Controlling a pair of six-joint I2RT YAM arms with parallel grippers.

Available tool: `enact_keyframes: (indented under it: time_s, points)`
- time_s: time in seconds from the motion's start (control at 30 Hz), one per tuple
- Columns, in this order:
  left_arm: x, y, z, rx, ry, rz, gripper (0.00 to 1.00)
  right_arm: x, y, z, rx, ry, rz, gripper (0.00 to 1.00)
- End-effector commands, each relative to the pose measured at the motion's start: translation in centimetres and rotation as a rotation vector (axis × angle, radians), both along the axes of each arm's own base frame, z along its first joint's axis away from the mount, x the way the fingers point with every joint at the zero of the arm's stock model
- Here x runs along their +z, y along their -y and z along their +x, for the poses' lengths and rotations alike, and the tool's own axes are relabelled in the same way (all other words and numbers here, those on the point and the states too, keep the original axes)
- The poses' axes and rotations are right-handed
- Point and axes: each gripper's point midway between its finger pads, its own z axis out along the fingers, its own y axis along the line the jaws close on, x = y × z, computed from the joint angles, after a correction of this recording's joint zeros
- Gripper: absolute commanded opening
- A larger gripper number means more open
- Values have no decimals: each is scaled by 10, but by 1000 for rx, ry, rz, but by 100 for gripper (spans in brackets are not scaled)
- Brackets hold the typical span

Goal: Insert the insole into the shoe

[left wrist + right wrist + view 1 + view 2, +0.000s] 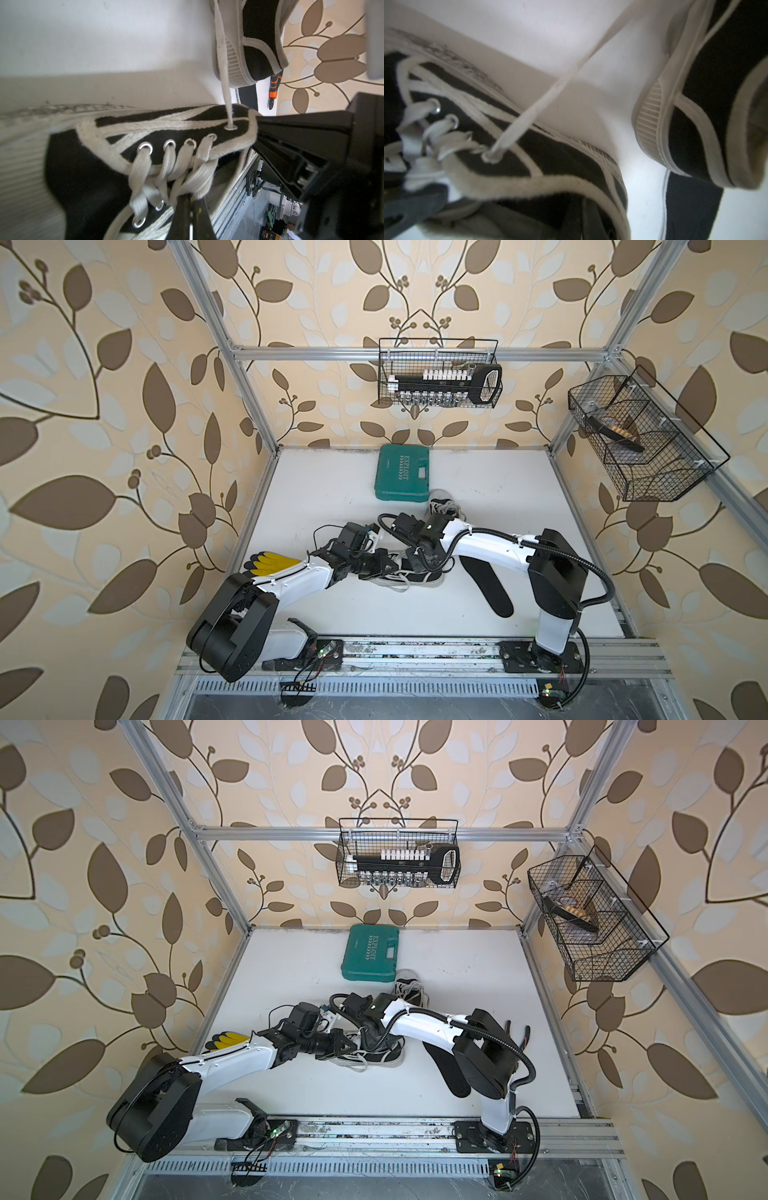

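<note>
Holding the closed left hand at the black canvas lace-up shoe's (422, 578) laces, poking the closed right hand (189, 199) at the edge of its eyelet flap, leaving the flat black insole (486, 585) uninserted on the worktop (332, 497) beside that shoe.

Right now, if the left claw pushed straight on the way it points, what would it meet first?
The shoe: the left claw seems shut on its laces, so pushing on would drive straight into the lacing, judging by the wrist view.
</note>
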Motion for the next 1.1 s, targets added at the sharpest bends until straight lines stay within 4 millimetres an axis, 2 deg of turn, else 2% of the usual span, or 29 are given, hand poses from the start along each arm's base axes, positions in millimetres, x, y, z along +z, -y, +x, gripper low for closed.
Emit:
enact_keyframes:
  time_s: [0.0,0.07,0.13,0.2,0.27,0.4,0.5,0.67,0.73,0.8,0.87,0.93,1.0,1.07]
  points:
    - [-9,-5,-6,6,-30,33,0,-36,6,9,-6,-47,-34,0]
    - [-9,-6,-6,8,-31,32,0,-28,11,12,10,-23,-72,0]
    - [-9,-6,-6,9,-31,33,0,-7,17,13,22,12,-114,0]
    - [-8,-6,-6,9,-26,33,0,15,26,8,31,35,-173,0]
    - [-8,-6,-5,10,-23,34,0,28,37,-2,21,30,-221,0]
    - [-8,-6,-5,9,-22,35,0,21,55,-25,-8,-35,-262,0]
    - [-10,-6,-5,8,-27,38,0,2,66,-35,-12,-83,-303,0]
    - [-9,-6,-5,8,-25,33,0,-47,66,-35,-22,-192,-259,0]
    - [-8,-6,-5,9,-22,31,0,-39,60,-31,-3,-184,-264,0]
    - [-8,-6,-5,11,-22,31,0,-17,52,-27,12,-151,-238,0]
    - [-7,-6,-5,11,-22,31,0,14,42,-25,26,-116,-202,0]
    - [-7,-5,-4,12,-25,29,0,30,33,-28,30,-121,-143,0]
    - [-6,-4,-3,9,-23,29,0,30,26,-36,26,-161,-88,0]
    - [-3,-4,-2,9,-18,28,0,10,20,-48,18,-216,-45,0]
